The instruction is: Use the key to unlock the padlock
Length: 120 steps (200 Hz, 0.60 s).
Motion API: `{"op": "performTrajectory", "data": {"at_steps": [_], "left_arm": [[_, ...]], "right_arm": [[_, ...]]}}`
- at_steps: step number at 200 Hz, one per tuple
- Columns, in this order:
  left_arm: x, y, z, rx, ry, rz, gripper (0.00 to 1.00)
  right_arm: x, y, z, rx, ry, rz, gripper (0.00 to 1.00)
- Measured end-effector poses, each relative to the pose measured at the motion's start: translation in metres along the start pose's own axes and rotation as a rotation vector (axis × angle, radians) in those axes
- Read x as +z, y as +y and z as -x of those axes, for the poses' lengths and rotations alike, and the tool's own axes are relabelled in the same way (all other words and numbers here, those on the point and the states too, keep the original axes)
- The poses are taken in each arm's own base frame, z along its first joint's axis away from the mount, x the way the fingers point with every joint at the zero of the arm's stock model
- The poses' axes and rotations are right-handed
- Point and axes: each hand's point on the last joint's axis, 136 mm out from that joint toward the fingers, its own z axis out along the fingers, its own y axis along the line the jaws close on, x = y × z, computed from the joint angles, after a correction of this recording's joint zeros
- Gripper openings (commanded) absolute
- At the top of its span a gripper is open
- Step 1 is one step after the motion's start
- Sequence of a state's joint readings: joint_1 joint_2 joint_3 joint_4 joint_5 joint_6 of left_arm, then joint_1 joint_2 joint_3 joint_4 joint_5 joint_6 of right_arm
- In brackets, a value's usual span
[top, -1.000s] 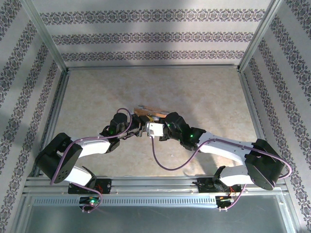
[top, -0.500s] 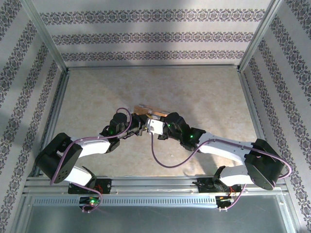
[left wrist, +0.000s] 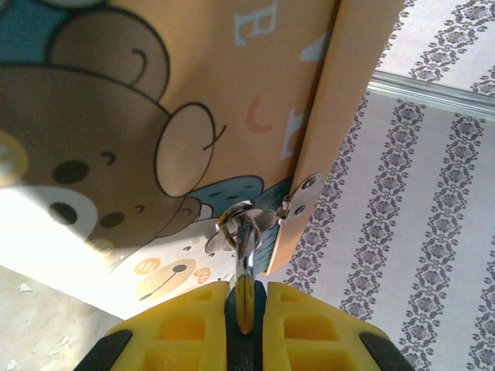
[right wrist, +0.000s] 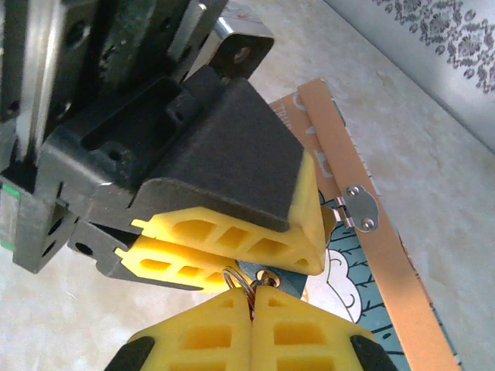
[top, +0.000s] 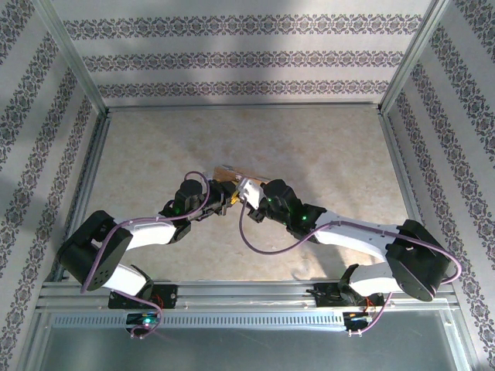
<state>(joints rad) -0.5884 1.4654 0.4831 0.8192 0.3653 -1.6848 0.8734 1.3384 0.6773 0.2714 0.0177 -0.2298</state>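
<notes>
The padlock [right wrist: 279, 275] is a small teal body with a silver shackle [left wrist: 246, 247]. The shackle hooks through the metal hasp [left wrist: 302, 197] of an orange and teal "LOVE" box [left wrist: 116, 116] printed with cartoon bears. My left gripper [left wrist: 246, 309] is shut on the padlock body from below. In the right wrist view the left gripper's yellow fingers [right wrist: 232, 232] clamp the teal body. My right gripper [right wrist: 252, 309] is shut on the key [right wrist: 263, 280], whose wire ring [right wrist: 237, 279] sticks out. The key's tip sits at the brass keyhole. From above, both grippers [top: 223, 202] [top: 244, 196] meet beside the box [top: 230, 171].
The box lies on a beige tabletop [top: 309, 147] inside a metal frame, with patterned walls [top: 232, 58] around it. A purple cable [top: 255, 239] loops from the right wrist. A second small metal plate [right wrist: 360, 209] sits on the box's orange edge.
The right wrist has rolled and shifted a little away from the arm bases, toward the box. The left arm has held still with the padlock.
</notes>
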Motion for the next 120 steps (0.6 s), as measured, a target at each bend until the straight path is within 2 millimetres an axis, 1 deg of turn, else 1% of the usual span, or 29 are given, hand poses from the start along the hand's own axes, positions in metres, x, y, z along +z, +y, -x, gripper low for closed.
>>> {"op": "performTrajectory", "data": {"at_steps": [79,120], "left_arm": [[0.0013,0.0009,0.0006,0.001,0.000,-0.002,0.00],[0.0013,0.0002,0.0012,0.002,-0.004,-0.005,0.00]], "right_arm": [[0.0001,-0.0003,0.0006,0.363,-0.049,-0.002,0.00],[0.0003,-0.0006,0.0025,0.508,-0.061,0.003,0.00]]}}
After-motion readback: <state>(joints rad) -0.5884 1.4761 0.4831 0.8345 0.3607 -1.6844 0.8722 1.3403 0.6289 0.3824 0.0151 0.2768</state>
